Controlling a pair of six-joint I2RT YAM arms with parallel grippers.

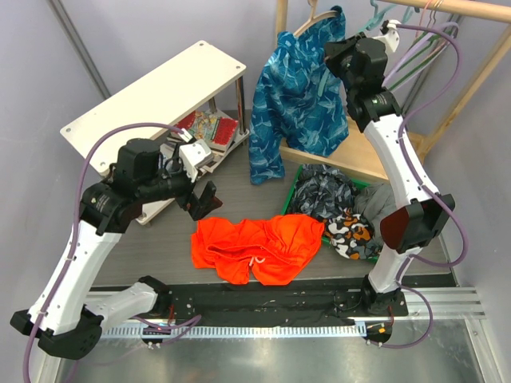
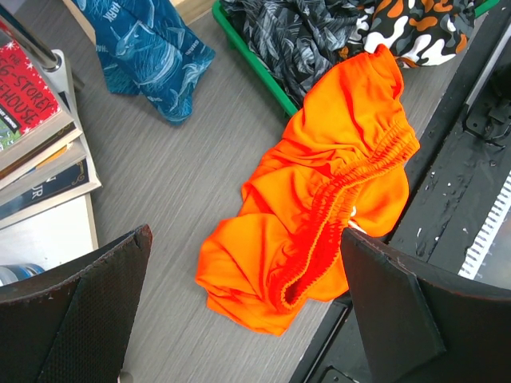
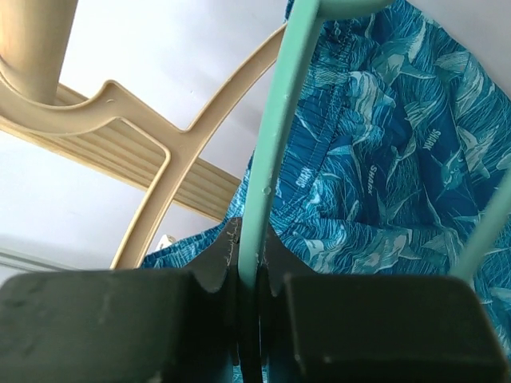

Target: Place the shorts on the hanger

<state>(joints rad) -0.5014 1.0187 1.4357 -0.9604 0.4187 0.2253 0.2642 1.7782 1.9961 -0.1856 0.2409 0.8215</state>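
Now, tabletop [image 1: 239,201]: grey wood-grain, lilac walls [image 1: 32,64] around.
Shorts [image 1: 255,247]: crumpled at table's near-centre.
L gripper [image 1: 204,201]: spread wide, high above-left of shorts.
R gripper [image 3: 247,271]: pinching teal hanger [image 3: 275,152], high behind-right of shorts, by wooden rail [image 1: 479,9].
Green bin [image 1: 294,187]: touching shorts' right.

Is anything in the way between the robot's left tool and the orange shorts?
No, nothing visible is in the way. The left tool is open and hangs high above the shorts. They lie out in the open on the table, with nothing on top of them. The green bin is on their far side.
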